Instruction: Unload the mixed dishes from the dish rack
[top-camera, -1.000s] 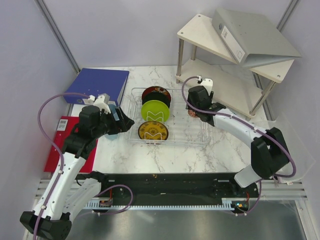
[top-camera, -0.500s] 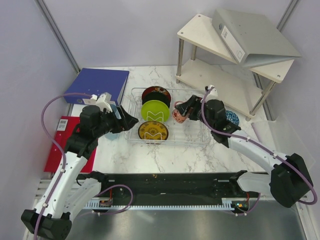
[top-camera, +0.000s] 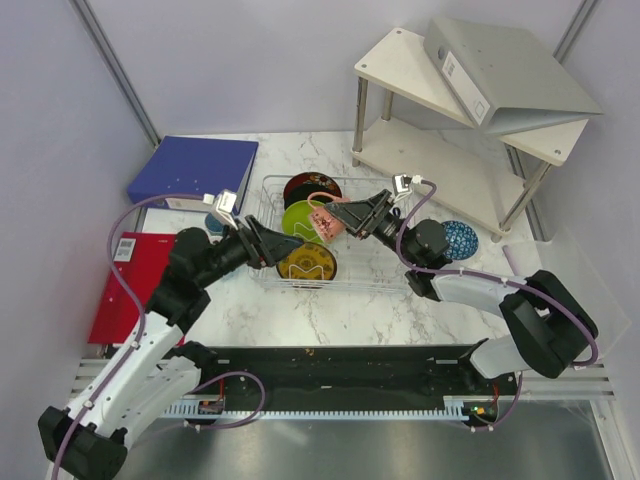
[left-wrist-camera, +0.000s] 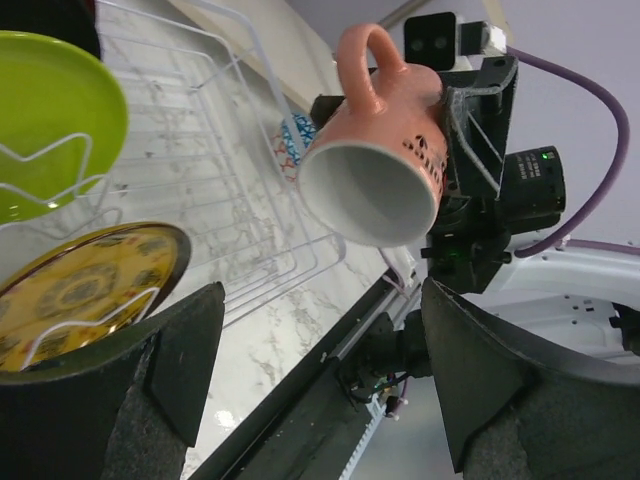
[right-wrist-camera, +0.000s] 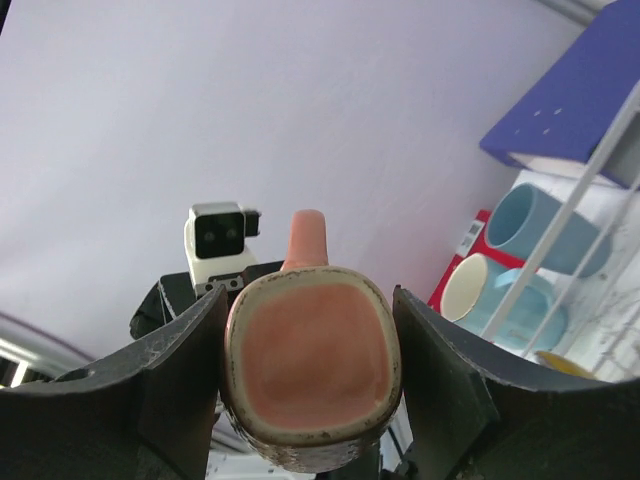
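Nearing open L jaws now: pink mug (top-camera: 322, 222).

Pink mug (left-wrist-camera: 385, 150) lettering seems unreadable

Pale lilac walls (top-camera: 250, 60), white marble tabletop (top-camera: 330, 310), white two-tier shelf (top-camera: 395, 60)

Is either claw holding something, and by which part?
The right gripper holds a pink mug by its sides near the base; the left gripper holds nothing.
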